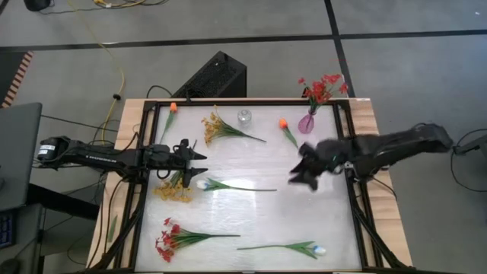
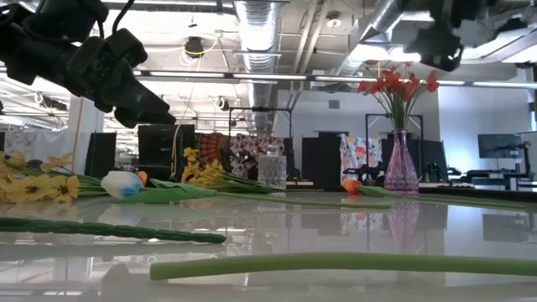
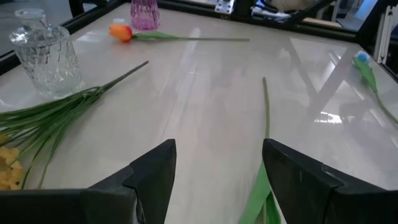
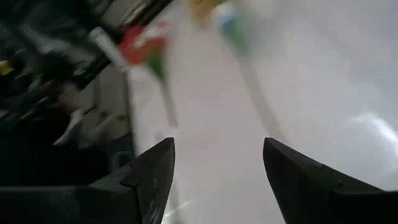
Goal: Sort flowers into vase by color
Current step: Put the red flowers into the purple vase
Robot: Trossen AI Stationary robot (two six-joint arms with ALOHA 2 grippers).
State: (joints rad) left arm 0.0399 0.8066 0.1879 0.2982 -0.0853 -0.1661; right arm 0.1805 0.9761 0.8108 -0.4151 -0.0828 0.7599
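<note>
Red is the only colour sorted so far: a red bunch (image 1: 323, 86) stands in the pink vase (image 1: 307, 122) at the upper right of the high view, while a clear glass vase (image 1: 244, 117) near the top centre holds nothing. Everything else lies flat on the counter (image 1: 304, 213). You have an orange tulip (image 1: 283, 123) just left of the pink vase, another orange tulip (image 1: 173, 108) at the upper left, a yellow spray (image 1: 217, 128) beside the glass vase, a second yellow spray (image 1: 173, 190) at mid-left, a white tulip (image 1: 203, 183) with its stem running right across the centre, a red cluster (image 1: 168, 237) at the lower left, and a second white tulip (image 1: 319, 250) at the lower right.

Your left hand (image 1: 199, 155) hovers at mid-left, just above the white tulip and the yellow spray, fingers spread and empty. Your right hand (image 1: 303, 176) sits right of centre over bare counter, also spread and holding nothing; its wrist view is blurred.

You look to be between picks. The red cluster belongs with the pink vase, but it lies far from your right hand. Your left hand's nearest option is the white tulip below it, but keep it where it is; bring your right hand over to the red cluster's stems and close there, not on the blooms.
</note>
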